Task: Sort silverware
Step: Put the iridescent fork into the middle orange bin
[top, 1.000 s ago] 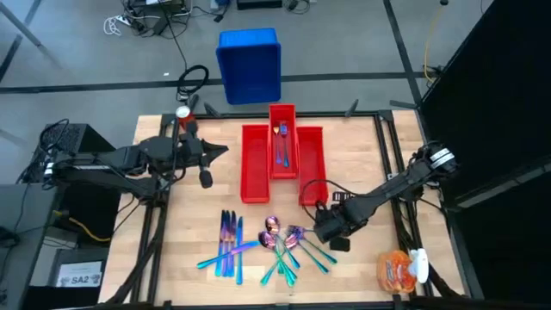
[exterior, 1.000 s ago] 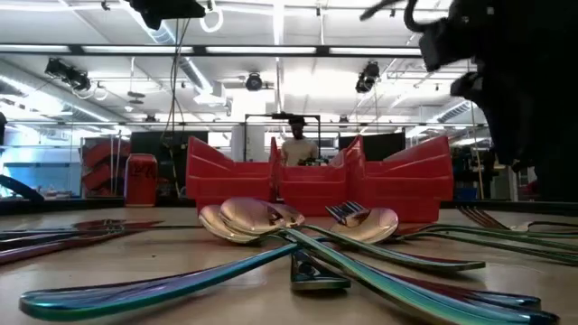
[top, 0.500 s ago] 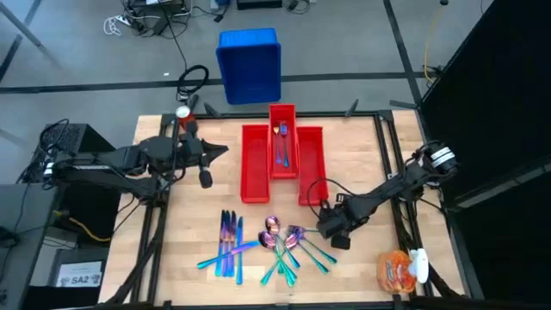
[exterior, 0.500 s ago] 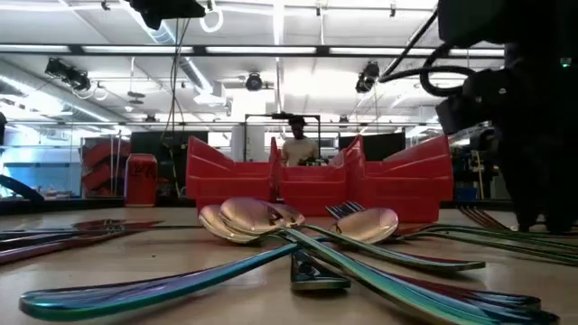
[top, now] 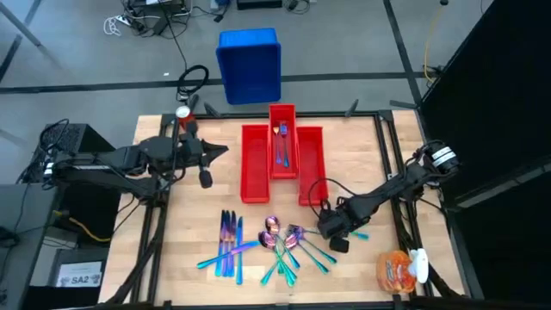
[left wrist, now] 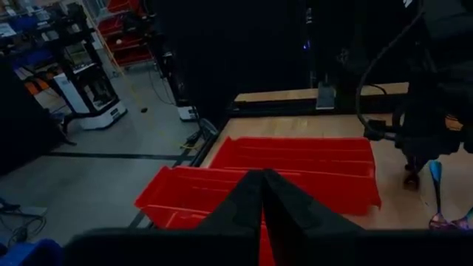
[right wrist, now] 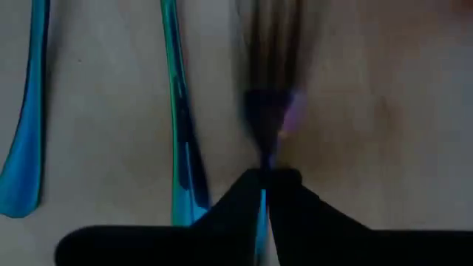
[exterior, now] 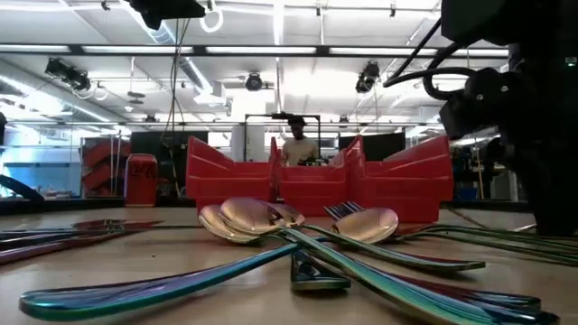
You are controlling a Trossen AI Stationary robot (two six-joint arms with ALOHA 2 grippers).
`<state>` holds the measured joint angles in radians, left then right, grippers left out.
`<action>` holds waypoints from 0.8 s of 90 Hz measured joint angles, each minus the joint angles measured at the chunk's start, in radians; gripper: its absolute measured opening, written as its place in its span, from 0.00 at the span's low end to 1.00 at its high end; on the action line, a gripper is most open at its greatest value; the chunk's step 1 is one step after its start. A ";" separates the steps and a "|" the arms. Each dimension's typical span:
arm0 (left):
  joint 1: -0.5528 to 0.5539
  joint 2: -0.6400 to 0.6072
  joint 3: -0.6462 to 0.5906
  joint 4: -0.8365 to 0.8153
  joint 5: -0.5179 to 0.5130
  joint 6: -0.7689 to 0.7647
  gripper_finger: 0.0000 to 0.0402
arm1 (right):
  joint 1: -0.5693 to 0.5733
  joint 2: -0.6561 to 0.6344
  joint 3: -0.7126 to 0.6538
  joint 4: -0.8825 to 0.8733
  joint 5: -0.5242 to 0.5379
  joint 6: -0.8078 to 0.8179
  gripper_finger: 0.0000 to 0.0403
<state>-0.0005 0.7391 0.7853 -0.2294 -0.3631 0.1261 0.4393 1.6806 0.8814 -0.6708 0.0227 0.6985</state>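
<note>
- A light wooden table (top: 362,164) stands on a grey workshop floor, with a blue bin (top: 250,65) on the floor beyond its far edge; the low view shows a person (exterior: 295,144) far off behind the table.
- Three long red bins (top: 281,164) sit side by side at the table's middle; the centre one holds a couple of pieces of cutlery.
- The silverware (top: 258,245) lies in a loose pile near the front edge: knives in a row on the left, spoons and forks crossed over each other on the right.
- The right gripper (top: 337,234) is down at the table, just beside the right end of that pile.
- Its fingers (right wrist: 244,203) are pressed together on a slim teal-blue piece (right wrist: 262,210); two more blue handles (right wrist: 181,148) lie on the wood alongside.
- The left gripper (top: 207,165) waits above the table's left side, well apart from the cutlery, its tips closed together in the left wrist view.
</note>
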 joint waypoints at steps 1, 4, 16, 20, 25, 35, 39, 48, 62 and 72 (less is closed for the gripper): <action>0.000 0.000 0.000 0.000 0.000 0.000 0.00 | 0.000 0.000 0.001 0.000 0.000 0.004 0.02; 0.000 0.000 0.000 0.000 0.000 0.000 0.00 | 0.000 0.001 0.003 -0.002 0.000 0.015 0.02; 0.000 0.000 0.000 0.000 0.000 0.000 0.00 | 0.010 -0.005 0.021 -0.015 0.017 0.043 0.01; 0.000 0.000 0.000 0.000 0.000 0.000 0.00 | 0.017 -0.012 0.030 -0.018 0.038 0.046 0.00; 0.000 0.000 0.000 0.000 0.000 0.000 0.00 | 0.026 -0.024 0.050 -0.006 0.060 0.046 0.00; 0.000 0.000 0.000 0.000 0.000 0.000 0.00 | 0.046 -0.050 0.087 -0.008 0.086 0.058 0.00; 0.000 0.000 0.000 0.000 0.000 0.000 0.00 | 0.053 -0.059 0.102 -0.006 0.105 0.058 0.00; 0.000 0.000 0.000 0.000 0.000 0.000 0.00 | 0.058 -0.099 0.131 0.040 0.126 0.059 0.00; 0.000 0.000 0.000 0.000 0.000 0.000 0.00 | 0.044 -0.190 0.132 0.302 0.208 -0.016 0.00; 0.000 0.000 0.000 0.000 0.000 0.000 0.00 | 0.008 -0.253 0.133 0.495 0.352 -0.128 0.00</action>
<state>-0.0002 0.7391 0.7853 -0.2291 -0.3630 0.1261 0.4476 1.4276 1.0146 -0.1762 0.3746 0.5708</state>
